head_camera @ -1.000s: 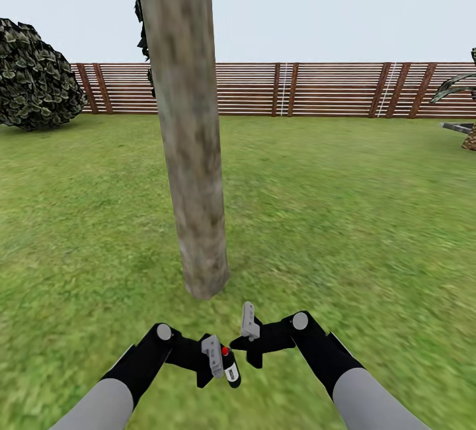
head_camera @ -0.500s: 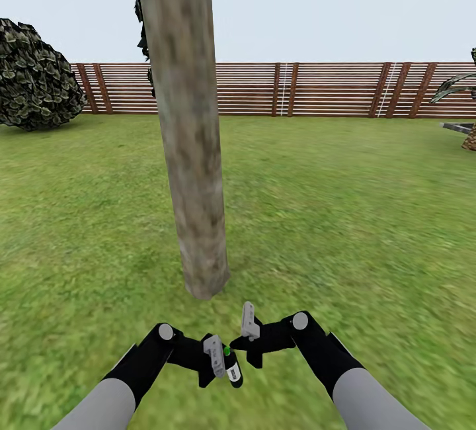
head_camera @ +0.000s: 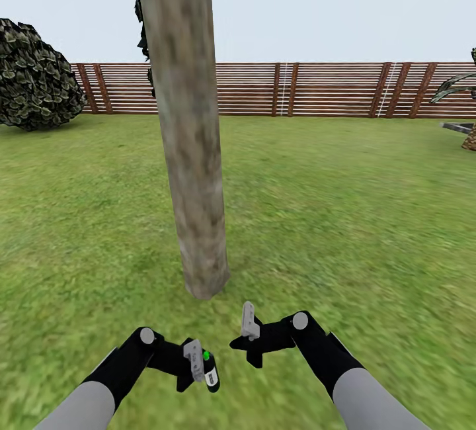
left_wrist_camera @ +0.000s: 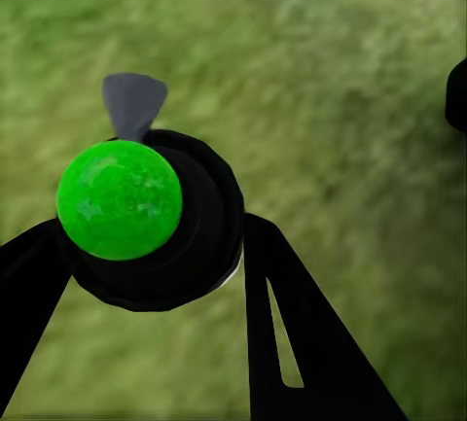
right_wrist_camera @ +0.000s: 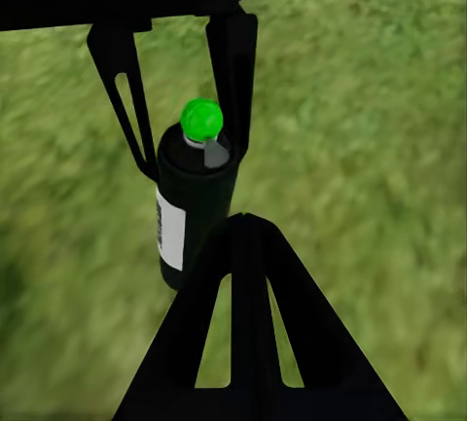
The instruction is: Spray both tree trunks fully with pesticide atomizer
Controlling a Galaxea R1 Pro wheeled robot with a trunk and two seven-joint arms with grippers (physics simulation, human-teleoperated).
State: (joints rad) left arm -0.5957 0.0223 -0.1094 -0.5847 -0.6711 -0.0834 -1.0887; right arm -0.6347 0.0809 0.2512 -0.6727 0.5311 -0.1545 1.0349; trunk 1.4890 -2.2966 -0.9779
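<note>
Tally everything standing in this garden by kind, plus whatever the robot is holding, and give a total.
Tree trunk: 1
Bush: 1
Palm, cut off at the edge: 1
Thin dark conifer behind the trunk: 1
Pesticide atomizer, held by the left gripper: 1
Total: 5

Grey forearms; black wrists; black claw fingers (head_camera: 248, 321)

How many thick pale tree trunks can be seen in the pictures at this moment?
1. The tree trunk stands on the grass straight ahead of the robot, left of centre in the head view, just beyond the left gripper holding the pesticide atomizer. Others may lie outside the view.
</note>
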